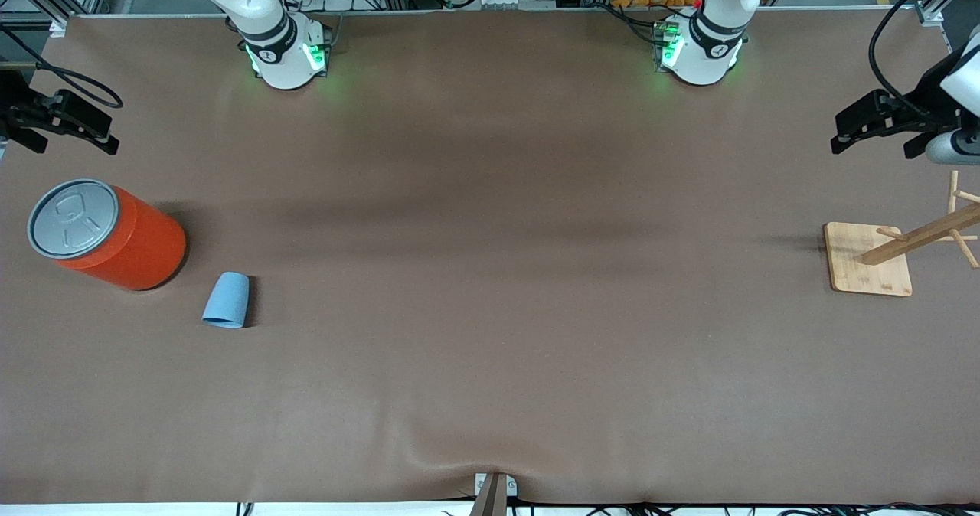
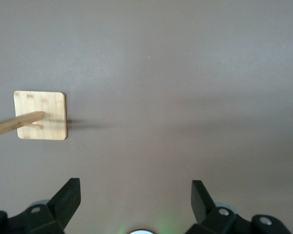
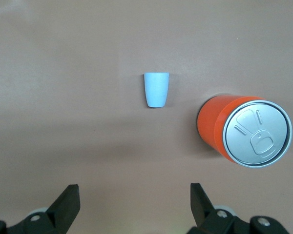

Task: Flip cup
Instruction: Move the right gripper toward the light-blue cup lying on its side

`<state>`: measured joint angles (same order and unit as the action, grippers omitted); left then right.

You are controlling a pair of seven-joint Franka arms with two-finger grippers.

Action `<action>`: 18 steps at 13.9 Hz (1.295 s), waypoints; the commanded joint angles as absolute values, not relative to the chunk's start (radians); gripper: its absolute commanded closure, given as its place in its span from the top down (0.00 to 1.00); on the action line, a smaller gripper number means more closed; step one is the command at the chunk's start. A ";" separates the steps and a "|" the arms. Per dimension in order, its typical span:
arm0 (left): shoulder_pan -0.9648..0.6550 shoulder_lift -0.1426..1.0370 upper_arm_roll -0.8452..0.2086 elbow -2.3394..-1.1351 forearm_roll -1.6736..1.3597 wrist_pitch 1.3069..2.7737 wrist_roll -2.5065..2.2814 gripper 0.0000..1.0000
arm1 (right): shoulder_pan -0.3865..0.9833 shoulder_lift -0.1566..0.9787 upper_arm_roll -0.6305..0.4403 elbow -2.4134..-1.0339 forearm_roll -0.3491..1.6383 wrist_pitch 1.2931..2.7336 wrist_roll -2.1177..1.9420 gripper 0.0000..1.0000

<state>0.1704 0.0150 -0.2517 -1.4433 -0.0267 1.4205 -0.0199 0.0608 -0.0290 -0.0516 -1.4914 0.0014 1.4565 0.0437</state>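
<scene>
The small light-blue cup [image 1: 227, 300] is on the brown table near the right arm's end, with its wide rim end toward the front camera and its narrow closed end toward the robots. No opening shows. It also appears in the right wrist view [image 3: 156, 89]. My right gripper [image 1: 73, 145] hangs open and empty above the table edge, over the spot just past the orange can, well apart from the cup; its own view shows it [image 3: 135, 197] open. My left gripper [image 1: 877, 147] waits open and empty over the left arm's end, as its own view shows [image 2: 136, 195].
A large orange can [image 1: 130, 248] with a grey lid stands beside the cup, toward the right arm's end; the right wrist view shows it too [image 3: 215, 126]. A wooden peg rack on a square base [image 1: 867, 259] stands under the left gripper, also in the left wrist view [image 2: 41, 115].
</scene>
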 commanded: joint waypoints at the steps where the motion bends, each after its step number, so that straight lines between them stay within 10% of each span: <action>1: 0.178 -0.026 -0.253 -1.433 -0.037 1.385 -0.018 1.00 | 0.071 -0.038 -0.054 -1.503 -0.009 1.453 0.048 1.00; 18: 0.175 -0.064 -0.273 -1.485 0.034 1.390 -0.101 1.00 | 0.089 -0.038 -0.058 -1.508 -0.011 1.425 0.048 1.00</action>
<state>0.1709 -0.0284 -0.2622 -1.4526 0.0090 1.3909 -0.0973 0.0873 -0.0289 -0.0595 -1.4999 0.0014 1.4298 0.0441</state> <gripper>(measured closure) 0.000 0.000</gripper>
